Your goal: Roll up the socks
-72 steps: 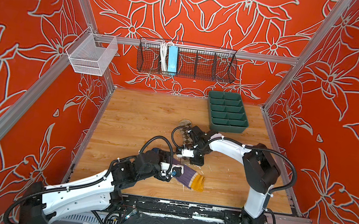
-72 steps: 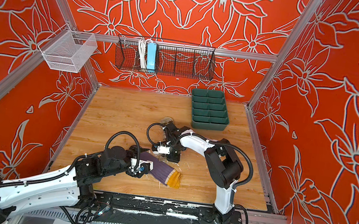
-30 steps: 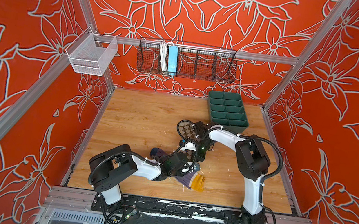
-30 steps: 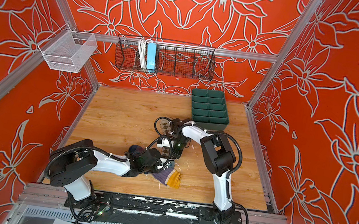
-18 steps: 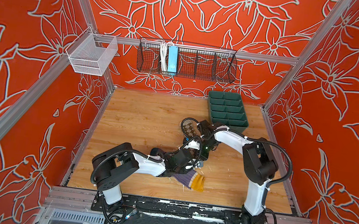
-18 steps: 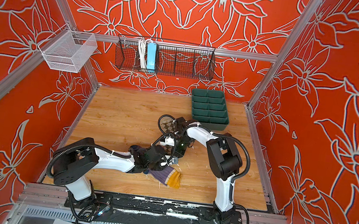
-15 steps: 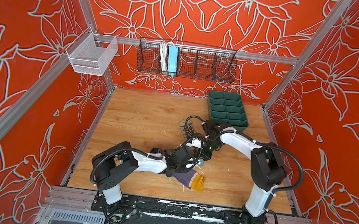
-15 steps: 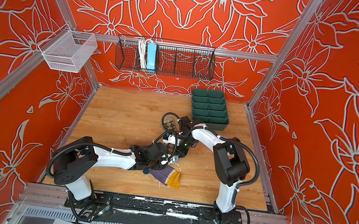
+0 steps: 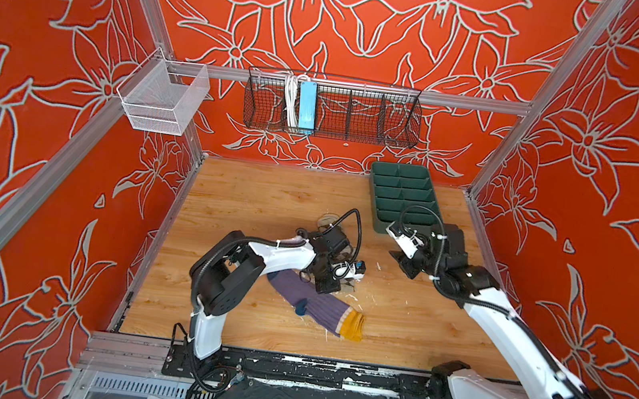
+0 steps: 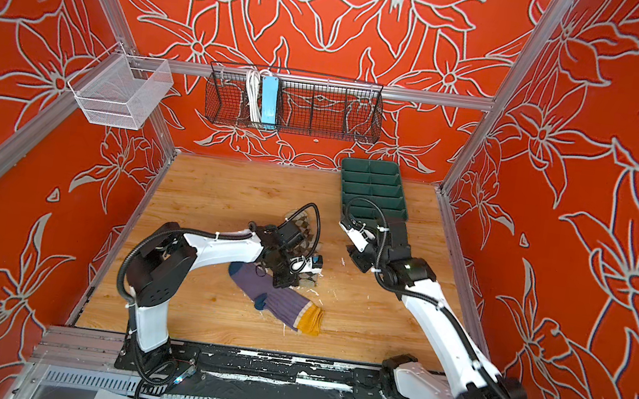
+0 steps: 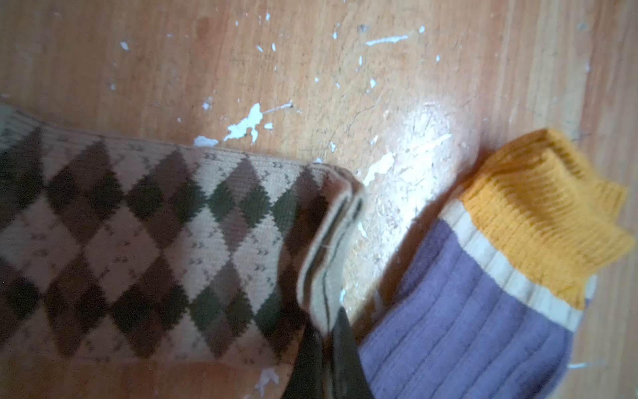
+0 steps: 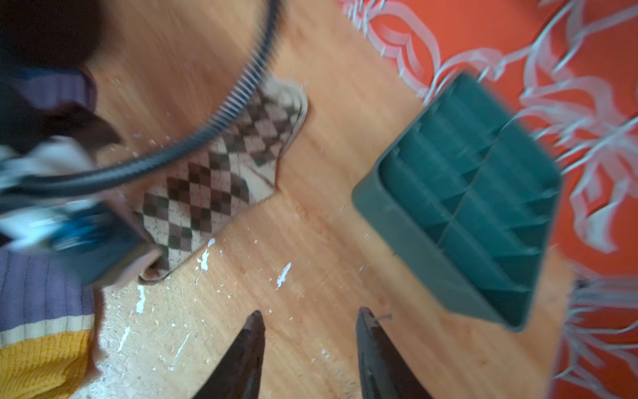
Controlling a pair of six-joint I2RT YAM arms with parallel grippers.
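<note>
The beige argyle sock [image 11: 138, 224] lies flat on the surface [image 9: 259, 201], its doubled cuff edge clenched in the left pincer [image 11: 324, 335], a grip only the left wrist view shows. The ribbed purple sock [image 9: 308, 302], mustard-cuffed, lies just beside it toward the front edge. The right pincer [image 12: 309, 312] hangs released, empty, over bare scuffed wood near the green divided tray [image 9: 373, 199].

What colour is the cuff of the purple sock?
Mustard yellow; the cuff shows best in the left wrist view.

The left fingers [image 10: 285, 278] sit on the argyle sock [image 10: 303, 225] beside the purple sock [image 10: 275, 299]; the right fingers [image 10: 358, 261] hover well apart, near the green tray [image 10: 373, 191].
</note>
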